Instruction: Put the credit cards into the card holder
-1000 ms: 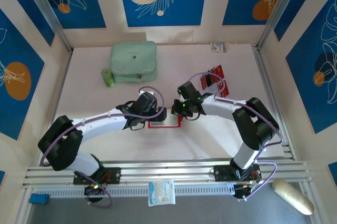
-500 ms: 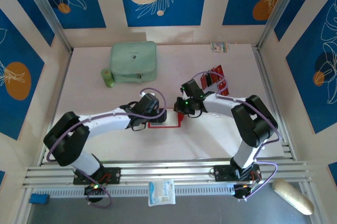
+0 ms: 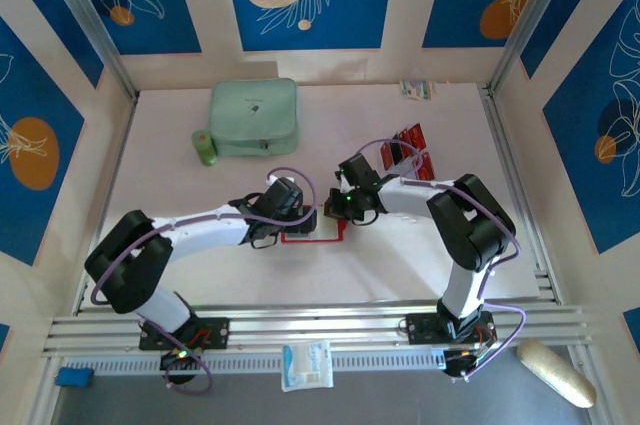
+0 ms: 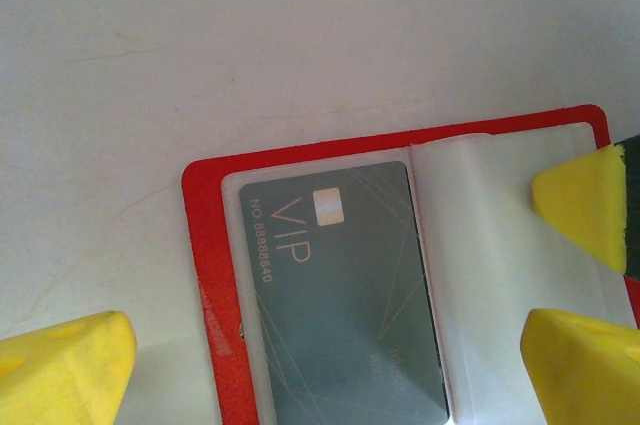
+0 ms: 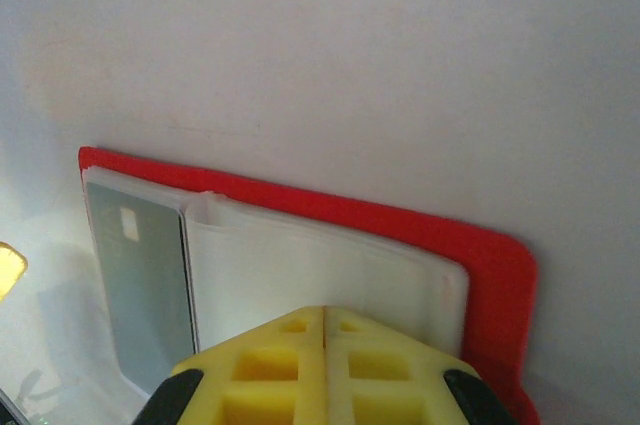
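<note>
Two arms are meeting over the middle of the table [image 3: 180, 215]. On the left, our left pincer [image 4: 322, 360] is hovering low with its jaws standing wide apart and gripping nothing. It is straddling the open card holder [image 4: 205, 245], which is lying flat with its long axis running left to right between the two wrists. One grey card [image 4: 340, 295] marked VIP is sitting in the holder's left sleeve.

Moving right, the empty clear sleeve [image 5: 320, 265] is lying under our right pincer [image 5: 325, 360]. Its fingertips are pressed together, and we cannot tell whether they are touching the plastic.

Further right and toward the back, the credit cards [image 3: 410, 148] are standing well apart from the holder. We are judging the right arm nearer to them, so fetching falls to it.
</note>
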Controlling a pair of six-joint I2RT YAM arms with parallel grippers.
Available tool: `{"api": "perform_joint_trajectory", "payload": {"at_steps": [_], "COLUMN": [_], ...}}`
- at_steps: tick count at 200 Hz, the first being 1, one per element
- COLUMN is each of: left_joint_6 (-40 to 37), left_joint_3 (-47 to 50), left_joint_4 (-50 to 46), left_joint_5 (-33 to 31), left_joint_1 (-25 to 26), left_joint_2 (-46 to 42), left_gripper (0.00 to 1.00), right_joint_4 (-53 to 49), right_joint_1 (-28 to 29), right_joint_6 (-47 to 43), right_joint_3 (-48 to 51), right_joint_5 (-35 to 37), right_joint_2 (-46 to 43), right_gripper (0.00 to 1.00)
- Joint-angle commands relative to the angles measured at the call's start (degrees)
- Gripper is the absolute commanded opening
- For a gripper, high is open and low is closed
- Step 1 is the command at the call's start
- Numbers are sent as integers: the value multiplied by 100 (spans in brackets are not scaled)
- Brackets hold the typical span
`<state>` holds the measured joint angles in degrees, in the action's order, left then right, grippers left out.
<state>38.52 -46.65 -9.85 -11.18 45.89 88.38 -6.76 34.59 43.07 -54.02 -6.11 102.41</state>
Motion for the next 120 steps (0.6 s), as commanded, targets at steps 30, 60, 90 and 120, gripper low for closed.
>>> {"api": "perform_joint_trajectory", "payload": {"at_steps": [30,60,90,120], "left_joint_6": [-95,-95,-90,-57], "left_joint_3": [64,84,128,200], "left_joint_4": [136,218,360,522], "left_joint_5": [-34,-3,37,79], "left_joint_1": [55,55,77,78], "left_joint_2": [118,145,153,162], "left_gripper": [99,99,99,99], "right_joint_4": [11,130,227,305], "right_joint_1": [75,76,59,41], "right_joint_6": [94,204,296,359], "right_joint_3": [-65,-40,-13,14], "right_joint_5": [-256,-362,-450,-501], "right_joint_2": [148,165,183,200], "right_gripper": [2,2,2,2]}}
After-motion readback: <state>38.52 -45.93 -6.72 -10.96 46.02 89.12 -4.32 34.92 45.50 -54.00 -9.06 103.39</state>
